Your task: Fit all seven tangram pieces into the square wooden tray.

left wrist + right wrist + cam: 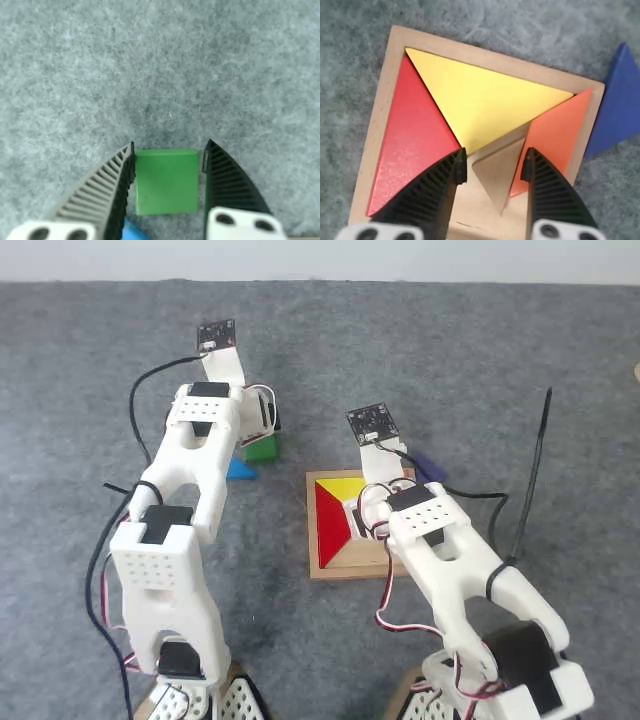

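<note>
The square wooden tray (318,568) lies at mid-table. It holds a red triangle (412,135), a yellow triangle (480,100) and an orange parallelogram (555,137). My right gripper (494,155) hangs open just above the tray, over a pale wood-coloured triangular patch (495,177); I cannot tell whether that is a piece or bare floor. A green square (166,180) lies on the carpet left of the tray. My left gripper (169,147) is open, one finger on each side of it. A light blue piece (240,470) lies beside the green square (263,449).
A dark blue piece (620,105) lies on the carpet just outside the tray's far right corner, also visible in the high view (428,468). Grey carpet (480,360) covers the whole table. A black cable (535,470) rises to the right of the right arm.
</note>
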